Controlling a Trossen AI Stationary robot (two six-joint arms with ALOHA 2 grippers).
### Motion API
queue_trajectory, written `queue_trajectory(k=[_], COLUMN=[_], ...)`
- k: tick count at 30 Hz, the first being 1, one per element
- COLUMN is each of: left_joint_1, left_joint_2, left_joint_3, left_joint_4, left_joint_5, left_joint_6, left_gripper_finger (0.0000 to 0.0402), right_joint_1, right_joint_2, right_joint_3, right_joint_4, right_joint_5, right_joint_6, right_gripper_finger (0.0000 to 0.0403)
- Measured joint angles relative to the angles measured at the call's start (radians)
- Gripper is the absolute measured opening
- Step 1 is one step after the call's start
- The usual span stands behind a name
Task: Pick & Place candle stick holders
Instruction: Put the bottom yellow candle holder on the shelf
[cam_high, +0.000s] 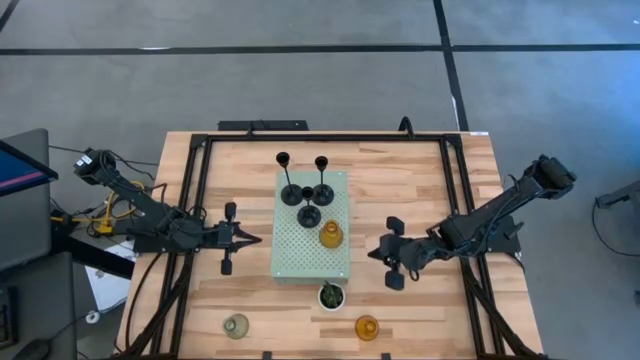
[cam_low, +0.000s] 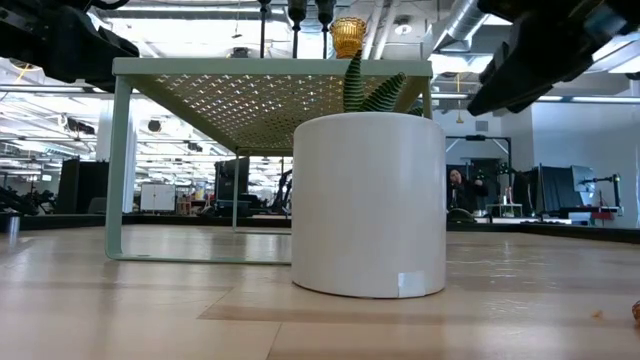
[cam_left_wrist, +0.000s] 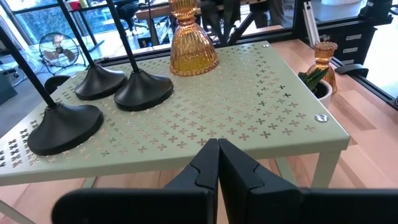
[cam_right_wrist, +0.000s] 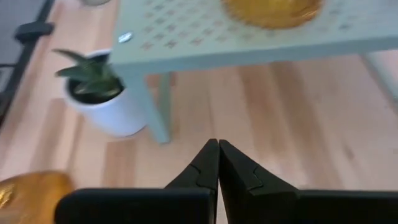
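Observation:
Three black candle stick holders stand by their round bases on the pale green perforated board. They also show in the left wrist view. One amber glass holder stands on the board too. A second amber holder and a clear-grey glass holder stand on the table near its front edge. My left gripper is shut and empty, just left of the board. My right gripper is shut and empty, just right of the board.
A small green plant in a white pot stands on the table just in front of the board. The board stands raised on thin legs. A black frame runs around the table's edges. Bare wood lies right of the board.

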Motion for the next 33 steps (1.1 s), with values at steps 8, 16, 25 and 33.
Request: queue_trajectory(k=[8,16,25,33], left_joint_1=[0.0,0.0,0.0,0.0], left_joint_2=[0.0,0.0,0.0,0.0], left_joint_3=[0.0,0.0,0.0,0.0], left_joint_4=[0.003,0.008,0.008,0.008], left_joint_5=[0.0,0.0,0.0,0.0], left_joint_6=[-0.047,-0.079,-0.079,-0.079], left_gripper_finger=[0.0008,0.0008,0.0008,0.0008], right_joint_1=[0.004,0.049,0.067,0.019], right_joint_2=[0.0,0.0,0.0,0.0], right_joint_3=[0.0,0.0,0.0,0.0], right_joint_4=[0.02,0.067,0.067,0.065], right_joint_5=[-0.256,-0.224,-0.14,-0.184], right_joint_6=[0.0,0.007,0.007,0.046], right_gripper_finger=[0.0,0.0,0.0,0.0])
